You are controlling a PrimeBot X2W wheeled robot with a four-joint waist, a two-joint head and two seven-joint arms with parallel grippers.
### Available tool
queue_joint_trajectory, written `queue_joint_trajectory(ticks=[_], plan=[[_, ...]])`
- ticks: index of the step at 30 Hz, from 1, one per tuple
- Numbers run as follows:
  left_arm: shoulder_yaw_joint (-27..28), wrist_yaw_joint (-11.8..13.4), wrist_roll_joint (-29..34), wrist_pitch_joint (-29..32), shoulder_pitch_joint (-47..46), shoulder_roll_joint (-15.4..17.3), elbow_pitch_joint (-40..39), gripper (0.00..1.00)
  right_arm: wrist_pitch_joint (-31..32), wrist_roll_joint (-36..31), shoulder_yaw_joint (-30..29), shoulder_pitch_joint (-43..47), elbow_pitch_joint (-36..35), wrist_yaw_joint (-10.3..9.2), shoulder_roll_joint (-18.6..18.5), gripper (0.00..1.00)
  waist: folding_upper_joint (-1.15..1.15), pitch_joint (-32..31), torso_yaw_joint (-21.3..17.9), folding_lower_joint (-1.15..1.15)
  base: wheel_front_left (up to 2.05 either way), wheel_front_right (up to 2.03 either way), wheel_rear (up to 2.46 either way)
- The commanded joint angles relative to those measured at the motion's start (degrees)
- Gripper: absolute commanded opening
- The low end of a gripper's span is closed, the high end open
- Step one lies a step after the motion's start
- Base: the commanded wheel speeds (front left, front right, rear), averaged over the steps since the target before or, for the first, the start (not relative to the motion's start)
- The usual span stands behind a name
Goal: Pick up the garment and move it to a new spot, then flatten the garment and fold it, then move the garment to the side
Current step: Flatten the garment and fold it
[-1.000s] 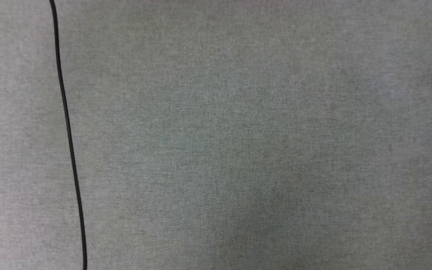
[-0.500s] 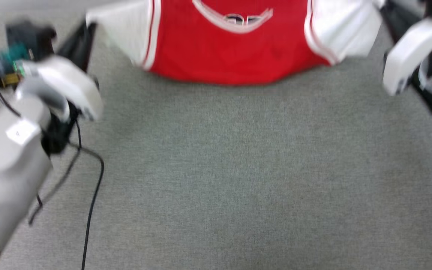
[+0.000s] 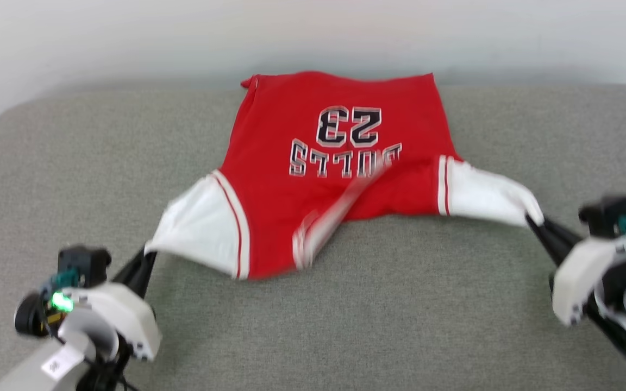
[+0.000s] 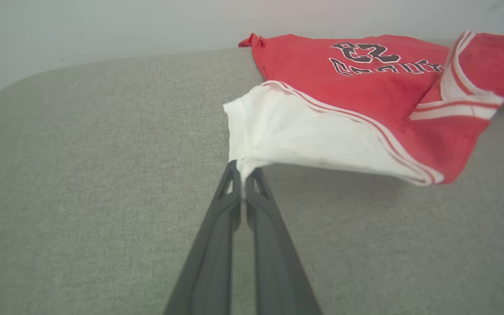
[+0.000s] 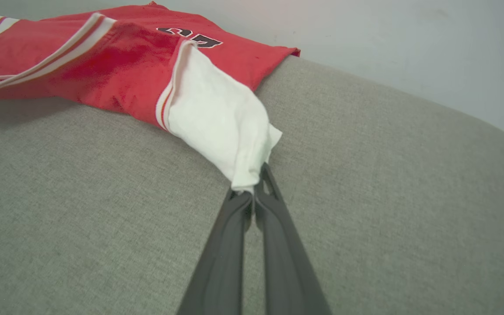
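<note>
The garment (image 3: 313, 179), a red T-shirt with white sleeves and black printed lettering, lies spread on the grey cushion with its hem toward the far edge. My left gripper (image 3: 147, 255) is shut on the tip of one white sleeve (image 4: 278, 135), which is lifted off the fabric. My right gripper (image 3: 533, 221) is shut on the other white sleeve (image 5: 221, 118). The striped neckline (image 3: 329, 217) hangs blurred at the near middle. In the wrist views each gripper (image 4: 244, 170) (image 5: 254, 183) pinches sleeve cloth between closed fingers.
The grey cushion (image 3: 345, 326) has a rounded far edge against a pale wall (image 3: 128, 38). Bare cushion stretches between my arms and to both sides of the shirt.
The head view has swung up from bare grey cushion and a black cable to the whole shirt. Both grippers stay shut on the sleeves; the neckline is in motion.
</note>
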Motion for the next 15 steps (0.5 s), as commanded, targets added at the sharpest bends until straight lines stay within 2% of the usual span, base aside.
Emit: queue_joint_trajectory(ticks=[1,6,15], plan=[[0.3,1.0,-0.9,-0.2,2.2,0.7,-0.9,0.0,-0.3,0.4,-1.0,3.1,-0.6,-0.08,-0.8,0.0,0.0,-1.6,-0.1,0.02,0.0,0.0,0.0],[1.3,4.0,-2.8,-0.3,9.4,2.4,-3.4,0.0,-0.6,1.0,-5.2,12.6,-1.9,-0.08,-0.9,0.0,0.0,-3.5,-0.6,0.02,0.0,0.0,0.0],[5.2,8.1,-4.6,-0.5,21.0,3.2,-8.2,0.0,0.4,-0.7,-14.2,28.0,-5.6,-0.09,0.2,0.0,0.0,-6.5,-0.8,0.02,0.0,0.0,0.0]])
